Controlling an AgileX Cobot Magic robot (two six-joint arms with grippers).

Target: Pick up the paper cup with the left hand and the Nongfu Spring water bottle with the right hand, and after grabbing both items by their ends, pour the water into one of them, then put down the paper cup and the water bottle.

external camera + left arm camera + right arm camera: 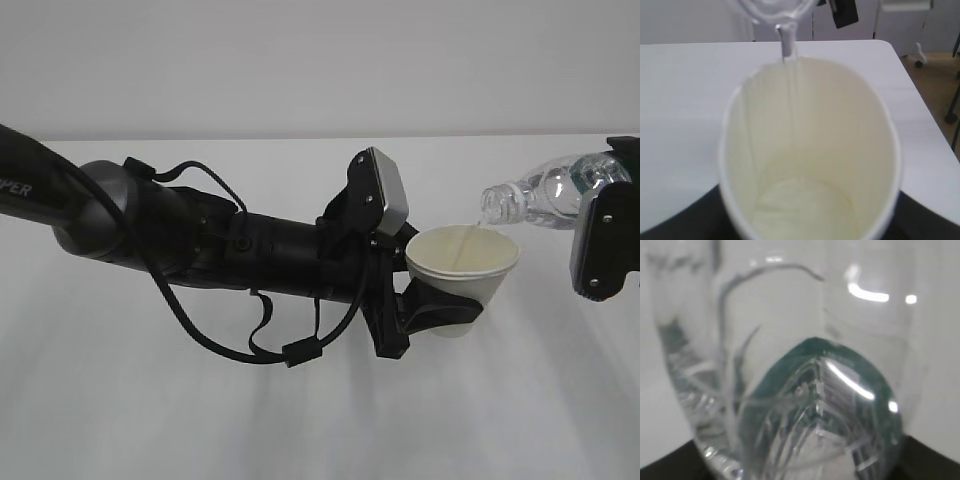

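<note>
In the exterior view my left gripper point(443, 306) is shut on the lower part of the white paper cup point(468, 268) and holds it above the table, mouth up and tipped slightly. From the right, the Nongfu Spring water bottle point(552, 192) lies tilted with its open mouth just over the cup's rim. A thin stream of water point(788, 44) falls into the cup. My right gripper point(600, 222) is shut on the bottle's far end. The left wrist view looks down into the cream cup point(810, 150), with a little water pooled at the bottom. The clear bottle fills the right wrist view.
The white table point(300, 420) spreads beneath both arms. In the left wrist view the table's right edge point(920, 95) gives way to brown floor, where a black furniture leg with a castor point(951, 116) stands. A pale wall lies behind.
</note>
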